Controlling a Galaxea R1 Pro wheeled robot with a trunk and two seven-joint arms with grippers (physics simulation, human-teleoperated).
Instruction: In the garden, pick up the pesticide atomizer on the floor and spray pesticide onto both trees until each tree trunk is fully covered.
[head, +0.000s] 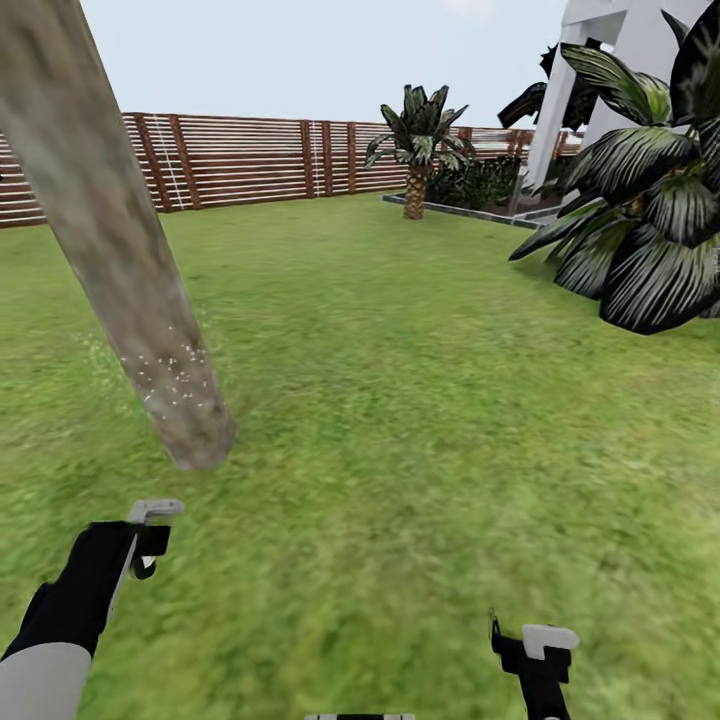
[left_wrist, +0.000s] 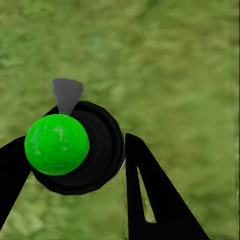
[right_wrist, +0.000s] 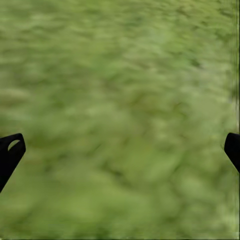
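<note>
Here the left gripper (left_wrist: 75, 165) has its fingers clenched on the pesticide atomizer (left_wrist: 75, 150) (green ball top, grey nozzle) low over the lawn (head: 420, 420). Pesticide (head: 170, 375) specks dot the tree trunk (head: 120, 250) base just ahead. Right gripper (right_wrist: 120, 150) hangs released over grass.

Trunk (head: 110, 250) pale grey-brown, mottled, flecked with whitish specks (head: 175, 385). Lawn (head: 420, 400) mottled green. Fence (head: 250, 155) brown with horizontal slats. Bush (head: 650, 210) dark green, pale-striped. House (head: 640, 50) white. Atomizer (left_wrist: 75, 150) black with bright green ball, grey nozzle.
</note>
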